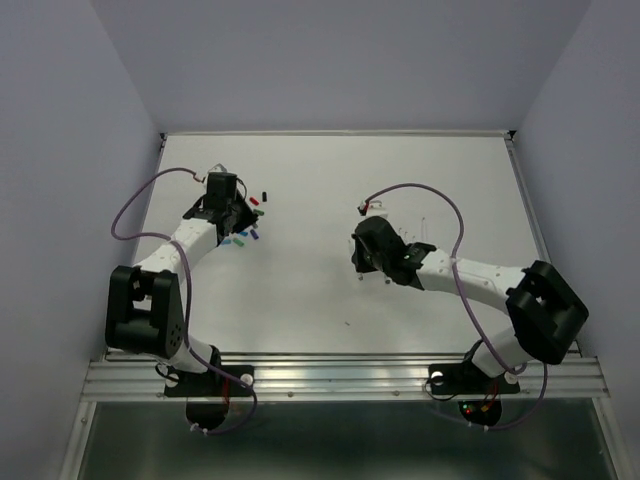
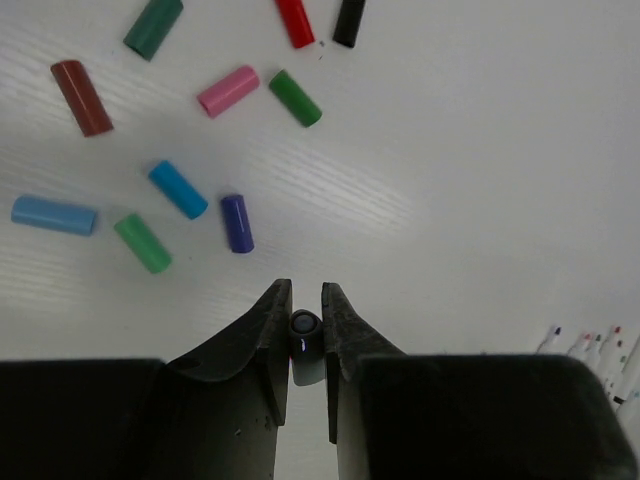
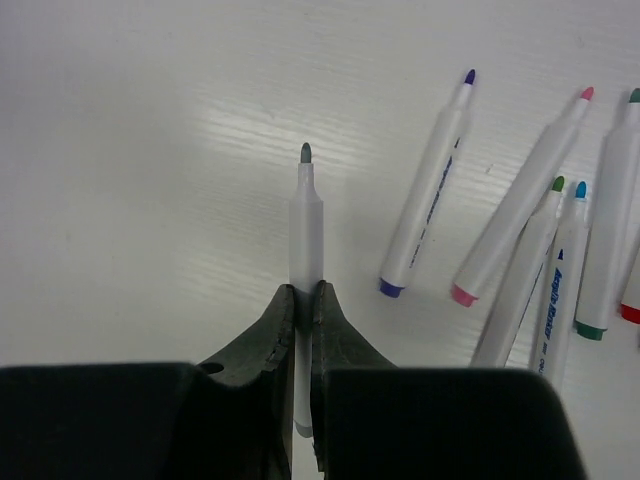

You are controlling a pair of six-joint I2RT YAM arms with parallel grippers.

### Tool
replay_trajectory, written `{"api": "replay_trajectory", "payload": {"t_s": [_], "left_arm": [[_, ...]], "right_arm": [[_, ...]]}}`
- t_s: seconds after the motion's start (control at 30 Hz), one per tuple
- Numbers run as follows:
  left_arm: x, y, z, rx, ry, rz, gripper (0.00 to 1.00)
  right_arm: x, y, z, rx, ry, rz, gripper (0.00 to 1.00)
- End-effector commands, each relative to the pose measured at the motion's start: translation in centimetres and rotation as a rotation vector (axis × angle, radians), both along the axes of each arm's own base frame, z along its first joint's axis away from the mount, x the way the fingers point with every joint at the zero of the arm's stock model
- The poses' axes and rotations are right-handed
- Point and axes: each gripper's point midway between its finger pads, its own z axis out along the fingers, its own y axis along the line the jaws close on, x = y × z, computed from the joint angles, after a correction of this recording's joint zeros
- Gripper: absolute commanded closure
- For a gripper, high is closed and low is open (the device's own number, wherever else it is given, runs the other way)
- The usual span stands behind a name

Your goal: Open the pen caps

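Reaching toward the upper left of the top view, the left arm [image 1: 180,250] stretches out from its base, with the left tool [image 1: 228,205] low over a scatter of pen caps [image 1: 250,225]. Its wrist view shows the jaws nearly closed, pinching a small cap [image 2: 305,330] of uncertain colour. The cap is seen end-on, its long axis running along the fingers toward the top of the frame. Ten loose caps lie on the desk [image 2: 480,180] across the upper left of that frame, each pointing its own way. The pink cap [image 2: 228,91] slants up to the right, the purple cap [image 2: 237,222] is close to vertical, and the light blue cap [image 2: 54,214] is almost level. The right arm [image 1: 480,278] bends in from the lower right toward the middle. The right tool [image 3: 306,292] is clamped on an uncapped pen [image 3: 306,220], barrel upright in frame, grey tip toward the top edge. Other pens [image 3: 520,210] lie at the right, tips toward the upper right.
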Motion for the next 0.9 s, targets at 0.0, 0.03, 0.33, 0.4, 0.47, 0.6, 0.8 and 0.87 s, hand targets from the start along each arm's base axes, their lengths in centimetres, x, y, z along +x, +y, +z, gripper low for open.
{"api": "replay_trajectory", "payload": {"t_s": [0.0,0.03,0.33,0.4,0.47,0.6,0.8,0.87], "left_arm": [[-0.9,0.0,-1.1,0.091,0.025,0.002,0.95],[-1.1,0.1,-2.0,0.108,0.056,0.008,0.94],[-2.0,-0.1,-6.0,0.174,0.179,0.014,0.75],[-2.2,-0.5,-6.5,0.173,0.19,0.002,0.7],[-2.3,-0.8,-6.8,0.175,0.201,-0.007,0.69],[-2.3,-1.1,-6.3,0.17,0.187,-0.014,0.5],[-1.8,-1.2,-2.1,0.156,0.101,-0.017,0.33],[-1.9,-1.2,0.3,0.14,0.045,-0.018,0.29]], "right_arm": [[3.1,-1.1,-0.2,-0.047,-0.021,-0.152,0.99],[3.5,-0.5,0.0,-0.037,-0.02,-0.144,0.99],[5.3,-0.5,-2.9,-0.092,0.016,-0.202,0.95],[5.1,-0.4,-3.3,-0.093,0.03,-0.203,0.94],[5.1,-0.3,-3.7,-0.089,0.041,-0.203,0.9],[5.1,-0.5,-3.7,-0.095,0.045,-0.218,0.76],[5.2,-0.5,-2.4,-0.086,0.03,-0.218,0.59],[5.3,-0.3,-1.5,-0.073,0.017,-0.208,0.48]]}}
